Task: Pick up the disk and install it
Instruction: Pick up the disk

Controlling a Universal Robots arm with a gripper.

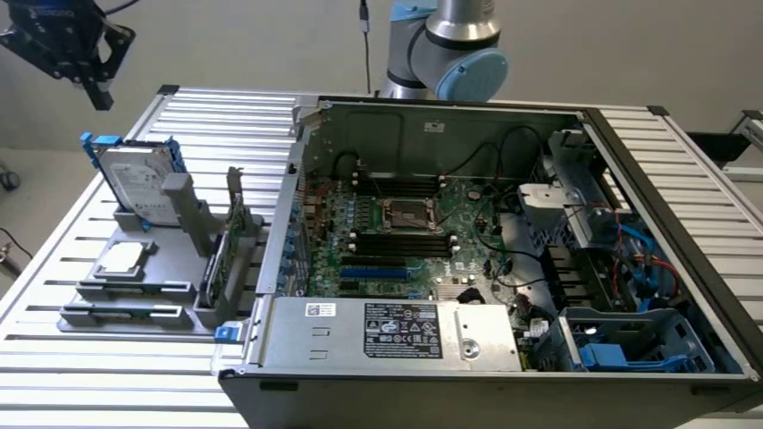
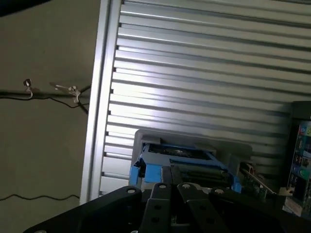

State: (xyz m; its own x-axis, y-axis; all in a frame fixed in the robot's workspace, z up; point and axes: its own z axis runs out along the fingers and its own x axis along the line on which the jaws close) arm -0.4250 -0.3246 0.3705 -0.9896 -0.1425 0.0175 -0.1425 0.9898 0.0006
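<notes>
The disk [image 1: 135,181] is a silver-grey drive in a bright blue carrier. It stands on edge in a grey holder [image 1: 179,210] on the slatted table, at the exterior view's left. My gripper [image 1: 100,96] hangs high above and behind it, well clear of the disk, with its black fingers together and nothing between them. In the wrist view the disk [image 2: 181,158] is seen from above, its blue frame just beyond my shut gripper [image 2: 176,183].
An open computer case [image 1: 477,241] fills the exterior view's middle and right, with a blue drive bay [image 1: 620,344] at its front right corner. A small square silver chip [image 1: 124,257] and an upright card [image 1: 232,241] sit in grey fixtures near the disk. The table edge [image 2: 97,97] borders bare floor.
</notes>
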